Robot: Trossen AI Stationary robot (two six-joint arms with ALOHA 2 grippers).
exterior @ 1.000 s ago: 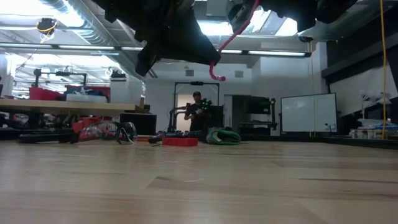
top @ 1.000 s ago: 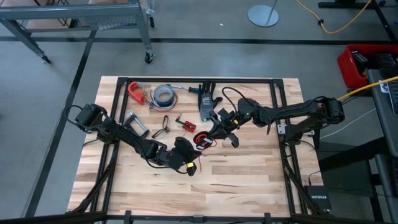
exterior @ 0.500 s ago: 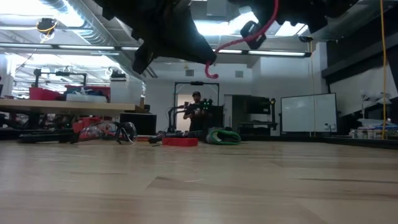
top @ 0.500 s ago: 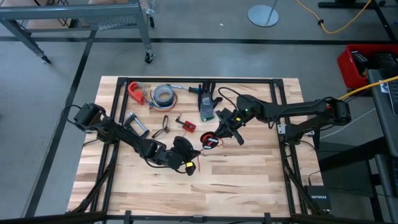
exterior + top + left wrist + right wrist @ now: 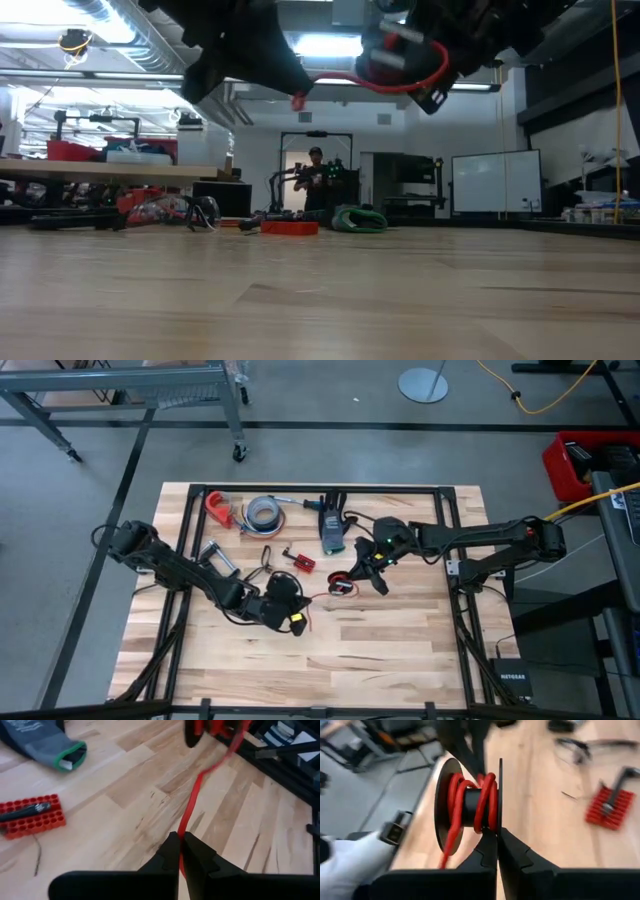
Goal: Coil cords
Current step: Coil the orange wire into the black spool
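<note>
High view: the left gripper point(image 5: 297, 622) and right gripper point(image 5: 350, 578) meet mid-table, bare wood open toward the near edge. Low view: both hang well above the table point(image 5: 320, 300). Left wrist view: fingers clenched on the red cord point(image 5: 192, 802). Right wrist view: fingers pinch the spool point(image 5: 470, 802) — cord wound round it.

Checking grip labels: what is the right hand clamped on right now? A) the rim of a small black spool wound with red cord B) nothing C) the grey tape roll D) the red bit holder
A: in the right wrist view the right hand is shut on the flange of the black spool, which has red cord wrapped around its core.
</note>
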